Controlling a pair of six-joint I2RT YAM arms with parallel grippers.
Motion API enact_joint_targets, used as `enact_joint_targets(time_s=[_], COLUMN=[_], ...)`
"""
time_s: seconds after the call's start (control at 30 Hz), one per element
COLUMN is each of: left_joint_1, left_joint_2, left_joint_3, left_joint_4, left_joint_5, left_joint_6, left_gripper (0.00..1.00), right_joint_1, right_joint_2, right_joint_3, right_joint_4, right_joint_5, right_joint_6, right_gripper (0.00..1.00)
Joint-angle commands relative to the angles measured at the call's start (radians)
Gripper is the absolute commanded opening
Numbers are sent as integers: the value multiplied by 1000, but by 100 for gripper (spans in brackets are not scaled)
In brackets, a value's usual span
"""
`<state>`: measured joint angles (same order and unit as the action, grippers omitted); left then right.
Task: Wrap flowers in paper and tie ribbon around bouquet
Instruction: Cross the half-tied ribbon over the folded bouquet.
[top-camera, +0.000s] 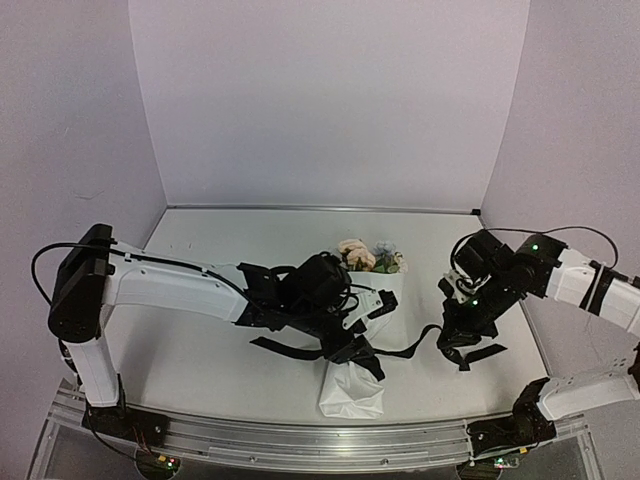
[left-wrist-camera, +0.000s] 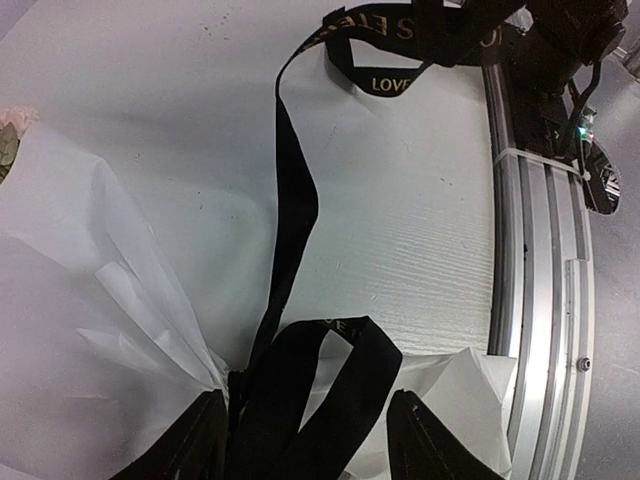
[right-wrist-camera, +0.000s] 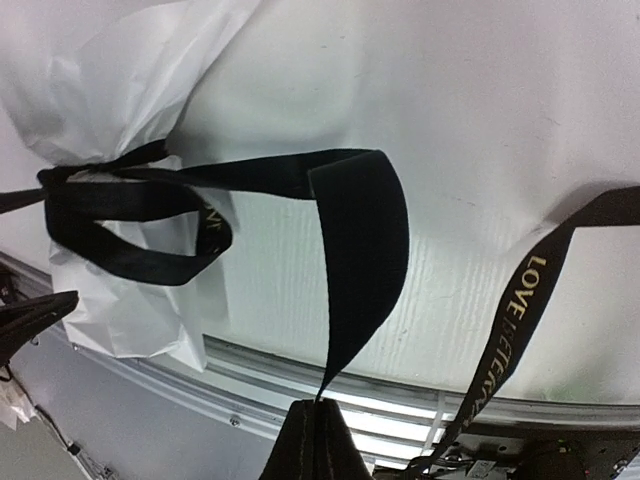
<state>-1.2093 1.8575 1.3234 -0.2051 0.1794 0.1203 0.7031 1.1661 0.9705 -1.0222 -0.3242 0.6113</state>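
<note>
**Two pincers at the ribbon: right clamped, left parted**

1. Bouquet (top-camera: 352, 388) position: it lies on the bench (top-camera: 200, 365) between the two arms. The flowers (top-camera: 365, 255) point toward the far wall and the narrow end of the paper (left-wrist-camera: 90, 240) points toward the near rail (left-wrist-camera: 535, 300).

2. Ribbon (right-wrist-camera: 360, 240) position: I see it cinched around the gathered waist of the paper, with a loop hanging beside the tie. One strand runs from the tie across the bench to the right arm. A second, lettered strand trails past that arm.

3. Right pincer (right-wrist-camera: 315, 425): the jaws are fully closed and pinch the end of the strand. The strand sags between the pincer and the tie.

4. Left pincer (left-wrist-camera: 305, 410): it hangs over the bouquet's waist with the jaws well apart. The loop sits in the gap between the fingers (left-wrist-camera: 200, 440). I see no clamp on the ribbon or the paper there.
</note>
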Motion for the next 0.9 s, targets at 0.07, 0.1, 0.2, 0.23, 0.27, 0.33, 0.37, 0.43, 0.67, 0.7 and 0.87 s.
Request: enact_joint_targets(time_s=[0.07,0.1,0.2,0.23,0.27,0.33,0.37,0.43,0.67,0.7,0.87], left_joint_1=[35,35,35,35,35,34,33,31,9,5,-12], left_joint_2=[-63,-61,-53,-50,-47,-44,-40,-32,1,2,24], left_joint_3=[10,17,25,24,22,15,14,11,0,-9,-55], left_joint_4=[67,67,88,104,120,171,187,237,366,393,555], left_joint_5=[109,122,117,108,98,96,100,116,160,162,167], left_joint_6=[-4,0,2,-2,-9,-24,-34,-48,-65,-62,-68], left_gripper=[59,61,65,66,68,69,70,70,69,69,66], right_joint_1=[91,103,138,150,163,174,176,176,181,181,181], right_joint_2=[52,66,94,100,104,106,104,101,59,51,20], right_joint_3=[175,193,244,255,263,273,275,277,248,245,226], right_joint_4=[-33,-32,-23,-21,-19,-15,-15,-12,68,70,78], right_joint_5=[-116,-145,-218,-235,-251,-260,-259,-264,-311,-316,-325], right_joint_6=[-23,-22,-34,-38,-40,-42,-40,-37,-2,-1,7], right_gripper=[0,0,0,0,0,0,0,0,0,0,0])
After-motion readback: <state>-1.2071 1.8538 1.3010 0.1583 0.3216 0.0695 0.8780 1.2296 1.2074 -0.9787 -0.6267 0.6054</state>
